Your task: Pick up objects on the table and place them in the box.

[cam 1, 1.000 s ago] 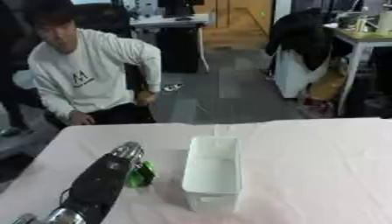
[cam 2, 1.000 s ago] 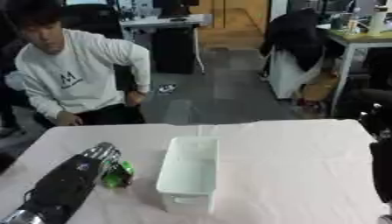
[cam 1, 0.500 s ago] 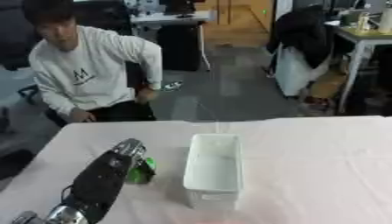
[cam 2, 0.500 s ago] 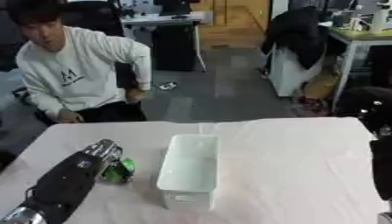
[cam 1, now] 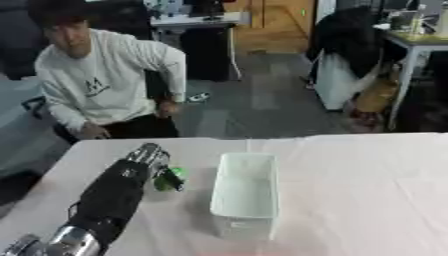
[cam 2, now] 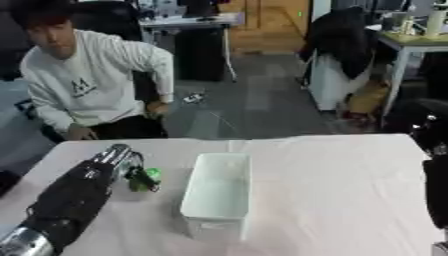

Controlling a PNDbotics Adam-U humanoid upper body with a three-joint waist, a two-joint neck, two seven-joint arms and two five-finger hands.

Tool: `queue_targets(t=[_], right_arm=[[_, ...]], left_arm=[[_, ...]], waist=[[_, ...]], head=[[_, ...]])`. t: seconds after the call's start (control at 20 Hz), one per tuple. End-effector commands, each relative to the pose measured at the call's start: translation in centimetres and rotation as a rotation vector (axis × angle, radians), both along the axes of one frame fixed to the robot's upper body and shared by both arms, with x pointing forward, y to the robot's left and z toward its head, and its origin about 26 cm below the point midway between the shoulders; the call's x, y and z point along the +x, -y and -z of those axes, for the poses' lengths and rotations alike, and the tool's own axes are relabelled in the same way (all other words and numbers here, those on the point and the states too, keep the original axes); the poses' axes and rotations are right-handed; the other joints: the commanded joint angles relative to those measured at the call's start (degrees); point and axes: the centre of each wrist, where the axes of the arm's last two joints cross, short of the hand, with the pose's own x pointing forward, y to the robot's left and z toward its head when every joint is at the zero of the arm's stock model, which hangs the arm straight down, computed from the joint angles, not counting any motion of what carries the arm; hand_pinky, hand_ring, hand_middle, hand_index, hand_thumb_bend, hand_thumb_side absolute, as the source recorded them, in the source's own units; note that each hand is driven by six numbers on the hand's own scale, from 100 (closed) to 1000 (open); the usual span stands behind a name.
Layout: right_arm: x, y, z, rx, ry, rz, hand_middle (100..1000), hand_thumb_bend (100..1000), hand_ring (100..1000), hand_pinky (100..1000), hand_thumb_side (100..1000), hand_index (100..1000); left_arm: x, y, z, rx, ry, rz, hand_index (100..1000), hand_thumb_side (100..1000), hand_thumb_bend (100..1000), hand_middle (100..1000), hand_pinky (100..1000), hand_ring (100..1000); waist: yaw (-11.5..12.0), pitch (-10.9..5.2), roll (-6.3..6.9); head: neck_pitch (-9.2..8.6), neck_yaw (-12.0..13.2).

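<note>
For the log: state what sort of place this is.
Probably an office or lab: desks with equipment behind, a chair draped with a dark coat, and a cloth-covered table bearing a white box.

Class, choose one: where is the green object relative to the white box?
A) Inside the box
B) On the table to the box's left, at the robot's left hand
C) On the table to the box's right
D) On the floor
B: the green object lies on the table left of the white box, at the left hand.
</note>
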Motion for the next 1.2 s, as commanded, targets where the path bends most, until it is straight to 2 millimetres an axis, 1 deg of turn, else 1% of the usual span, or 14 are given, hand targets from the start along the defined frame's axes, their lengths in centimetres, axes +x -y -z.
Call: queue_targets(t=[0.05, 0.3, 0.6, 0.8, 1.0, 1.05, 1.1, 1.2], right_arm=[[-0.1, 0.2, -0.6, -0.008, 0.023, 0.003, 672, 100, 655, 622, 979, 755], [-0.1, 0.3, -0.5, -0.013, 0.02, 0.005, 672, 100, 655, 622, 980, 755], [-0.1, 0.3, -0.5, -0.016, 0.019, 0.005, 672, 100, 655, 622, 980, 755], [-0.1, 0.2, -0.5, -0.015, 0.02, 0.005, 672, 100, 655, 622, 979, 755], [-0.1, 0.2, -0.5, -0.017, 0.022, 0.002, 672, 100, 655, 622, 980, 755], [-0.1, 0.2, -0.6, -0.017, 0.022, 0.001, 672, 100, 655, 622, 980, 755], [-0.1, 0.1, -0.6, -0.016, 0.023, 0.001, 672, 100, 655, 622, 979, 755], [-0.1, 0.1, -0.6, -0.016, 0.023, -0.001, 672, 100, 655, 622, 980, 755]], left_arm=[[0.7, -1.2, -3.3, -0.03, 0.073, -0.019, 319, 741, 100, 106, 100, 100], [1.1, -0.5, -5.3, -0.066, 0.126, 0.034, 325, 736, 100, 103, 100, 100], [1.3, 1.3, -7.1, -0.131, 0.161, 0.162, 330, 733, 100, 102, 100, 100], [1.3, 2.9, -8.1, -0.172, 0.182, 0.275, 335, 733, 100, 102, 100, 100], [1.2, 5.1, -9.2, -0.189, 0.193, 0.427, 333, 735, 100, 104, 100, 100], [1.1, 5.6, -9.5, -0.192, 0.197, 0.456, 331, 755, 100, 105, 100, 100], [1.0, 6.2, -9.8, -0.194, 0.202, 0.49, 331, 735, 100, 105, 100, 100], [0.9, 7.1, -10.2, -0.205, 0.207, 0.545, 332, 735, 100, 105, 100, 100]], waist=[[0.1, -0.48, -0.13], [0.3, -0.55, -0.1], [0.4, -0.63, -0.07], [0.3, -0.61, -0.03], [0.2, -0.57, 0.07], [0.1, -0.59, 0.09], [0.0, -0.61, 0.12], [-0.1, -0.65, 0.17]], head=[[0.22, 0.1], [0.57, 0.3], [0.81, 0.7], [0.84, 0.8], [0.72, 0.7], [0.73, 0.7], [0.71, 0.7], [0.62, 0.7]])
